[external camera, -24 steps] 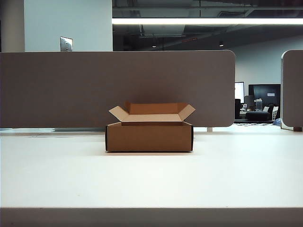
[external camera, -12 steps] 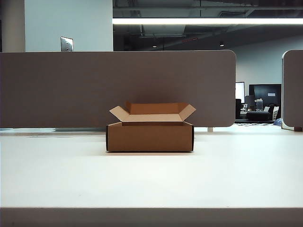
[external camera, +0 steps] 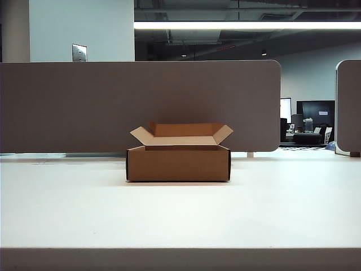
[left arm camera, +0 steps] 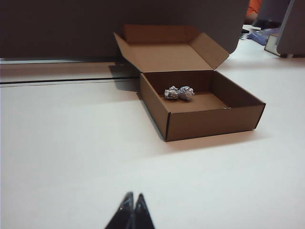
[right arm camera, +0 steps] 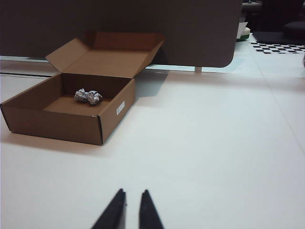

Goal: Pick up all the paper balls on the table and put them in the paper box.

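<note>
1. Exterior view: no change against the 2 earlier shots. Box (external camera: 178,164) in the same spot on the table (external camera: 180,226), flaps open, just in front of the grey panel (external camera: 141,101). No arm or gripper in that view then or now.
2. Left gripper (left arm camera: 134,198): well short of the box, well above the table on the box's near-left side. Fingertips pressed together, nothing between them.
3. Right gripper (right arm camera: 133,192): also well clear of the box, on its near-right side, well above the table. Tips almost together with a thin gap showing, nothing held.
4. Paper balls (left arm camera: 179,93): 2 seen inside the box, touching each other, close to its back wall. Same pair in the right wrist view (right arm camera: 88,97).
5. 3rd ball: not seen anywhere. No ball on the table around the box in any view. Possibly hidden behind the box's front wall, cannot tell.
6. Judgement: both grippers empty and back from the box, table bare of balls, so task likely finished or down to a final check on the 3rd ball.
</note>
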Motion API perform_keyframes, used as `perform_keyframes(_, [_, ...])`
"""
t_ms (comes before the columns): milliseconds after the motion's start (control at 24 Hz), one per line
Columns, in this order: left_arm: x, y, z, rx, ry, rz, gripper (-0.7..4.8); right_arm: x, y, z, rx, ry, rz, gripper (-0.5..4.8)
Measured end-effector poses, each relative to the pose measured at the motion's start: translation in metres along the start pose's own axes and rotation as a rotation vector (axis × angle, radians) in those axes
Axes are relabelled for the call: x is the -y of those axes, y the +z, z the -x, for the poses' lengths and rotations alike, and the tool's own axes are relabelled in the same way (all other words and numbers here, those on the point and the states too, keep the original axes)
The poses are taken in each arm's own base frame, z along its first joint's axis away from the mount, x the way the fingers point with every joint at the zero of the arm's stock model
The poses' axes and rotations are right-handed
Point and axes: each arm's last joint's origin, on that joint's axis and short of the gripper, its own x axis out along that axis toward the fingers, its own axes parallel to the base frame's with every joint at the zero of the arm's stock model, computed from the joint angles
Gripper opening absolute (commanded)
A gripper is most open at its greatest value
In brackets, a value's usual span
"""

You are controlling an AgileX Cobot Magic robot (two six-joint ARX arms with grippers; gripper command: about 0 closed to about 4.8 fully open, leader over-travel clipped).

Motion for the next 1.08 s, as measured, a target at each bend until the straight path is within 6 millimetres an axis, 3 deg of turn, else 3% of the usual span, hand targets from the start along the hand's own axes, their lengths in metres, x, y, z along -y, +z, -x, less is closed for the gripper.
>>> perform_keyframes(83, [-0.001, -0.009, 0.000, 0.011, -0.001, 0.003, -0.05, 0.000, -0.008, -0.002, -0.016, -0.001, 0.004, -0.02])
perform_keyframes(250, [-0.001, -0.016, 0.000, 0.030, -0.002, -0.003, -0.05, -0.002, -0.021, -0.006, -0.028, 0.030, 0.017, -0.01])
perform_keyframes(458, [-0.002, -0.027, -0.003, -0.010, 0.000, -0.005, -0.05, -0.003, -0.020, -0.006, -0.027, 0.063, 0.055, -0.01])
perform_keyframes(625, [-0.003, -0.030, -0.003, -0.037, 0.015, -0.096, -0.05, -0.003, -0.020, -0.006, -0.026, 0.069, 0.070, -0.01])
perform_keyframes(1084, [-0.005, -0.035, -0.002, -0.096, 0.106, -0.116, -0.04, -0.003, -0.025, -0.005, -0.071, 0.072, 0.077, -0.01])
